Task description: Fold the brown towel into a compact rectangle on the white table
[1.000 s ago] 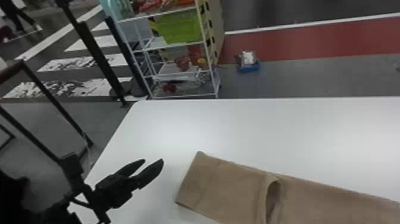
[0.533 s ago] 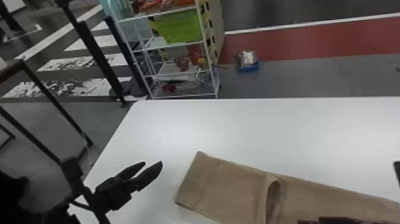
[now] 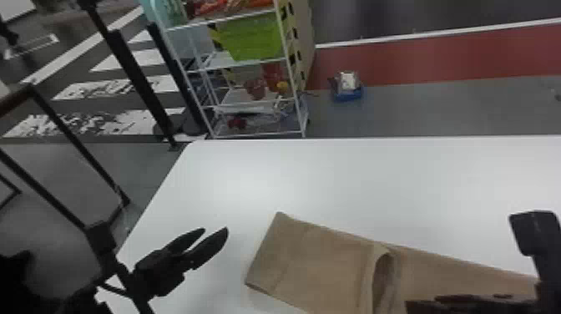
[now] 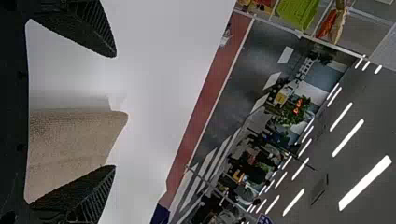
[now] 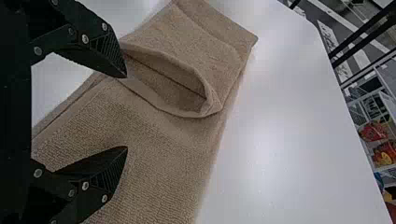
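Note:
My left gripper point(image 3: 211, 240) is over the white table point(image 3: 334, 179), left of the brown towel point(image 3: 321, 254). The towel lies as a long strip, its left part folded over with a raised, looping edge. In the left wrist view my left gripper point(image 4: 116, 112) stands open, the towel point(image 4: 70, 144) seen beyond its fingers. At the head view's lower right, the right gripper point(image 3: 467, 302) is over the towel's right part. The right wrist view has my right gripper point(image 5: 127, 112) open above the towel point(image 5: 163, 154), beside the loop, nothing held.
A white wire shelf point(image 3: 259, 134) with a green bin point(image 3: 254, 37) stands beyond the table's far left. A small blue item point(image 3: 348, 92) lies on the floor past the far edge. Black railings point(image 3: 75, 163) run along the left.
The right arm has come into the head view from the right and now reaches over the towel's right part. The left gripper and the towel have barely changed.

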Controlling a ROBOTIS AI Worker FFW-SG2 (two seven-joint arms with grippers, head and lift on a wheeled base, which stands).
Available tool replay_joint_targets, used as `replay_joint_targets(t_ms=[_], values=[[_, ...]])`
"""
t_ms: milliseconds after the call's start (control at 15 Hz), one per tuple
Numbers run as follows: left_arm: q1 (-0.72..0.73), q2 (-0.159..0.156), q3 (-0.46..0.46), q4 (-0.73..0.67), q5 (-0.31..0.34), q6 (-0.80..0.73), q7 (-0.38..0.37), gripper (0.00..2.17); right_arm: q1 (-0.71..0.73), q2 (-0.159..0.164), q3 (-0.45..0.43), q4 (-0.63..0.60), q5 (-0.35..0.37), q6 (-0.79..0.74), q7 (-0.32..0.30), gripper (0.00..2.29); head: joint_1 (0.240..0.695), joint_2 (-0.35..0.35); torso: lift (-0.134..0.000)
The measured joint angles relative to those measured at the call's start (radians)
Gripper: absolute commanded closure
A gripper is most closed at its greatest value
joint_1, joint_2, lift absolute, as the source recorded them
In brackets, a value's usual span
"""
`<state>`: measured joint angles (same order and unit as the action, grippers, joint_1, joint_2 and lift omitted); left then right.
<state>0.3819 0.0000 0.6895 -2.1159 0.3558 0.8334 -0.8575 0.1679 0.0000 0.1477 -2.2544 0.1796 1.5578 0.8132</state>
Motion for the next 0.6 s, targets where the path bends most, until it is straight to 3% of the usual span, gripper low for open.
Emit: replay_joint_targets(t_ms=[600], values=[[0.000,0.000,0.005,0.009,0.000,-0.020,-0.016,0.02,-0.059,0.000,-0.004,0.065,-0.118,0.000,-0.046,0.40,0.695,0.350,-0.124]])
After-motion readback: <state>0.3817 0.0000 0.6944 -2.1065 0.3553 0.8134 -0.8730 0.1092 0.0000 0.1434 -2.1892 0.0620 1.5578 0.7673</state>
